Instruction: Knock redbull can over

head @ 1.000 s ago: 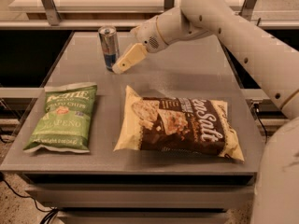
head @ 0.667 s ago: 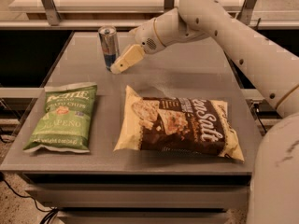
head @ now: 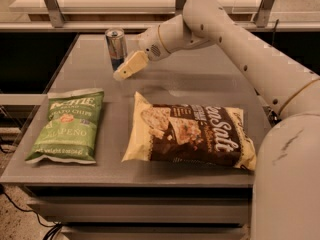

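Redbull can (head: 115,46) stands upright at the far left of the bench (head: 200,84), well behind both chip bags. Your gripper (head: 118,75) sits just right of the can, angled down and to the left, its tip low by the can's base; you cannot tell whether they touch. The fingers are wide open, holding nothing. The arm (head: 225,34) reaches in from the right. Nearer to you, a green chip bag (head: 67,126) lies flat on the left and a brown-and-yellow bag (head: 192,134) lies to its right.

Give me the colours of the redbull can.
The redbull can is silver and blue with a silver top, shown in the camera view. The hand hangs beside its base.
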`<state>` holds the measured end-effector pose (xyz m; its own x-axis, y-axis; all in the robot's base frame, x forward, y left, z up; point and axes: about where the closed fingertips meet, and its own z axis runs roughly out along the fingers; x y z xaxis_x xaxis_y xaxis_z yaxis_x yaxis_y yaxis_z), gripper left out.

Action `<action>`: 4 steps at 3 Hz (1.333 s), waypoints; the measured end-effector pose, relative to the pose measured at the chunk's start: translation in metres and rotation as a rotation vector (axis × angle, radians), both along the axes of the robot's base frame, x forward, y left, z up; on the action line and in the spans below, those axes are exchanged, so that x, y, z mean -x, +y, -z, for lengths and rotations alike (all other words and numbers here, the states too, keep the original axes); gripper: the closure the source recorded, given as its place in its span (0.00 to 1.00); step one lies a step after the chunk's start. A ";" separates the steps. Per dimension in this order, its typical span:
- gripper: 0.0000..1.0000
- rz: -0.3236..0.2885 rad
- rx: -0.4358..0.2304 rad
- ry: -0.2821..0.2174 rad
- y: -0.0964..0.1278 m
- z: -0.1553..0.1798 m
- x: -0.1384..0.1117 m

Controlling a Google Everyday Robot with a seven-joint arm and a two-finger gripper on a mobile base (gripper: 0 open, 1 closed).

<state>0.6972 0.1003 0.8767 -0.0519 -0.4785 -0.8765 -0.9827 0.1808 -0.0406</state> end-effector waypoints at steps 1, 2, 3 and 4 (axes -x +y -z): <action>0.00 -0.016 -0.015 0.012 0.007 0.006 -0.004; 0.16 -0.029 -0.029 0.019 0.013 0.008 -0.007; 0.39 -0.035 -0.059 0.018 0.016 0.007 -0.009; 0.62 -0.037 -0.096 0.021 0.015 0.005 -0.011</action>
